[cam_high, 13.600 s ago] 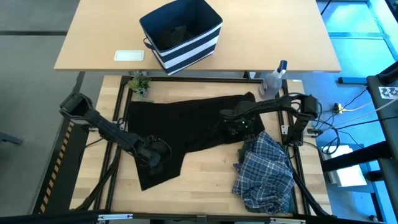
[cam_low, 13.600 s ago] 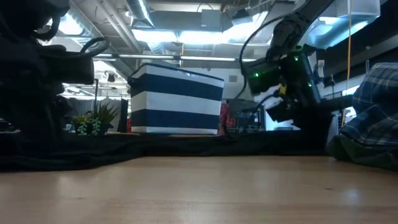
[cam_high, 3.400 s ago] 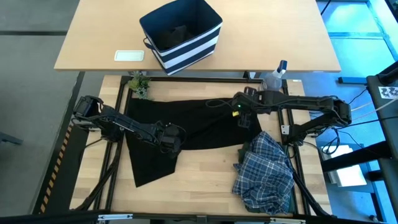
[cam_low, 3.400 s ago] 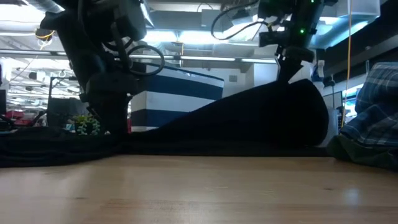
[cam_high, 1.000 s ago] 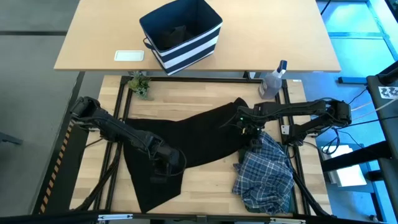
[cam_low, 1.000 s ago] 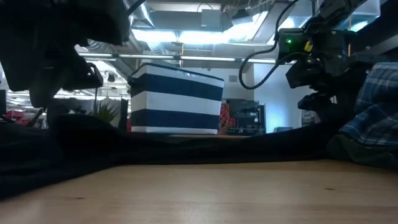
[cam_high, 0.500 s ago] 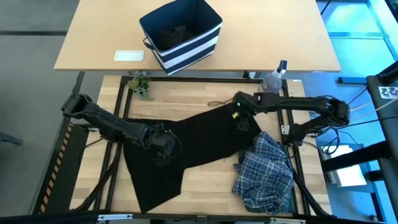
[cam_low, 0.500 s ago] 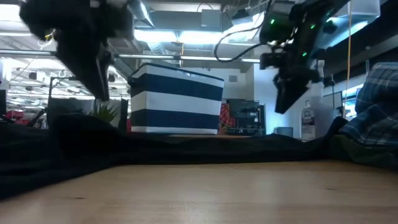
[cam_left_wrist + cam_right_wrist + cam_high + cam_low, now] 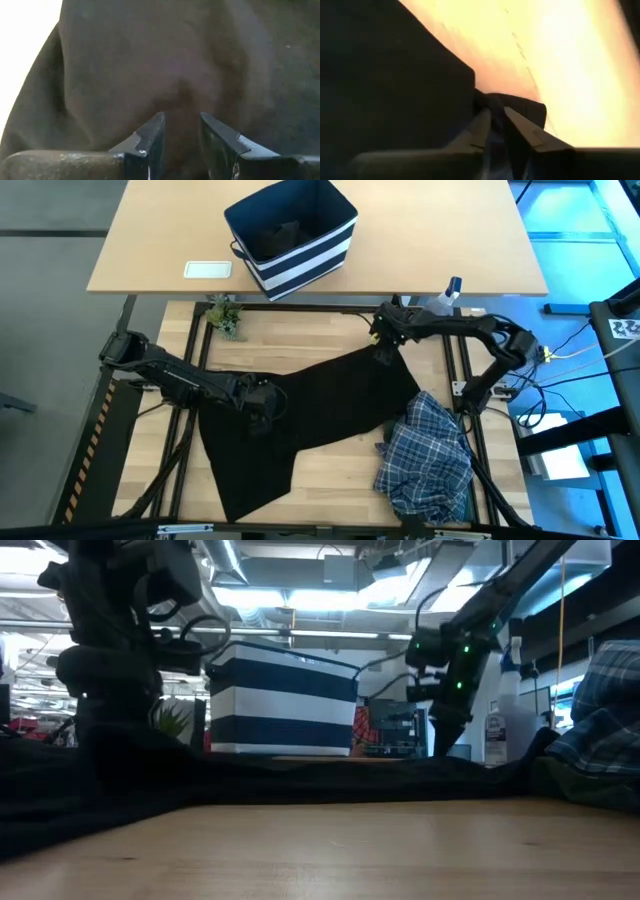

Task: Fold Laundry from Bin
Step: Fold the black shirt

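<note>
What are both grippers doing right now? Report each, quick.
Left gripper: fingers slightly apart, pressed on the black garment; a grip cannot be told.
Right gripper: shut on the black garment's far corner.

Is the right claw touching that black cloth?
Touching. The right wrist view shows the right claw nearly shut, pinching a corner of the black cloth.

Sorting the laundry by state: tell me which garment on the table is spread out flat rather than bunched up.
The black garment, spread across the middle of the table under both grippers. The blue-and-white plaid shirt lies crumpled in a heap at the near right corner.
</note>
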Robot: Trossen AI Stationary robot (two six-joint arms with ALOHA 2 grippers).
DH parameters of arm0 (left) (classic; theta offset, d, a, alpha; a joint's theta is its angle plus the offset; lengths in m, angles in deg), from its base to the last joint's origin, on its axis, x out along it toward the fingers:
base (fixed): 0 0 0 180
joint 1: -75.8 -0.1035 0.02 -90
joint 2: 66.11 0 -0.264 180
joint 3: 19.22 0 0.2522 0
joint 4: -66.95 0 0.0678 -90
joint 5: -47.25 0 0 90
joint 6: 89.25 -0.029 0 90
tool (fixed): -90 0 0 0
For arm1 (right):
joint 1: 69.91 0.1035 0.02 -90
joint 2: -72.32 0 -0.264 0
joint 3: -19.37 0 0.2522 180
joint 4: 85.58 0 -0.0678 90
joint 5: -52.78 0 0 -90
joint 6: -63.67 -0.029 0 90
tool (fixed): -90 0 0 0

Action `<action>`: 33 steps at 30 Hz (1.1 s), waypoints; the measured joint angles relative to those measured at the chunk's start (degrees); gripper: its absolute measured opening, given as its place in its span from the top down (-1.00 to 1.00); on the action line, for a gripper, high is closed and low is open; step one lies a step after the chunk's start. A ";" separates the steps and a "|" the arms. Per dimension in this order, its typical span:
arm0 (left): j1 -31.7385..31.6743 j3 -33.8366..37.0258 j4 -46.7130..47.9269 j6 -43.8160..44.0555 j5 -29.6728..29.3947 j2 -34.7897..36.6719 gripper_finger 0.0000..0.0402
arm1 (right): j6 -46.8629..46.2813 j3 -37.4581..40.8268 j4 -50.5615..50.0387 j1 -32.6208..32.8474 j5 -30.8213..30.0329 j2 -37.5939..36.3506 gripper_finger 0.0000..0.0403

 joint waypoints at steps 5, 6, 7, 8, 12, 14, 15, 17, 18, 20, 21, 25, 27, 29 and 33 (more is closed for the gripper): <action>-0.20 -0.01 0.01 0.00 0.02 -0.01 0.43 | 0.50 0.00 2.57 -1.59 1.06 4.40 0.96; -0.20 -0.01 -0.01 0.05 0.07 -0.02 0.43 | 0.44 0.00 3.26 -1.68 0.34 5.12 0.98; -0.20 -0.02 0.01 0.15 0.18 -0.02 0.43 | 0.18 -0.03 4.03 -1.89 -0.79 5.49 0.98; -0.20 -0.01 0.02 0.25 0.37 -0.02 0.43 | -0.52 -0.07 4.70 -1.83 -1.67 5.98 0.97; -0.20 0.36 -0.54 0.41 2.93 -0.15 0.43 | -3.16 -0.13 6.11 -1.89 -5.71 6.46 0.92; -0.20 1.34 -0.65 1.47 4.10 -0.31 0.43 | -4.31 -0.12 6.25 -1.90 -7.66 6.49 0.91; -0.20 2.08 -0.78 2.04 4.61 -0.31 0.43 | -4.67 -0.14 6.12 -1.90 -8.72 6.53 0.91; -0.20 3.67 -2.21 3.62 5.77 -0.11 0.43 | -5.77 -0.15 5.96 -1.90 -10.94 6.57 0.91; -0.20 4.51 -2.62 4.59 6.27 -0.02 0.43 | -6.18 -0.15 5.90 -1.90 -11.95 6.64 0.91; -0.08 5.66 -3.05 6.46 6.99 0.05 0.43 | -7.33 -0.15 5.46 -2.01 -13.90 6.64 0.91; 0.09 6.13 -3.36 7.33 7.07 0.12 0.43 | -7.74 -0.15 5.30 -2.19 -14.75 6.64 0.91; 1.25 6.37 -3.17 8.23 8.11 0.17 0.43 | -9.69 -0.15 4.71 -3.05 -16.78 6.64 0.91; 1.83 6.18 -2.94 8.26 9.37 0.17 0.43 | -10.80 -0.15 3.98 -3.77 -17.36 6.64 0.91; 2.25 6.01 -2.89 8.27 10.85 0.13 0.43 | -11.96 -0.15 3.46 -4.57 -17.42 6.64 0.91; 2.56 6.01 -2.89 8.73 11.58 0.13 0.43 | -13.44 -0.17 3.51 -5.92 -17.22 6.64 0.91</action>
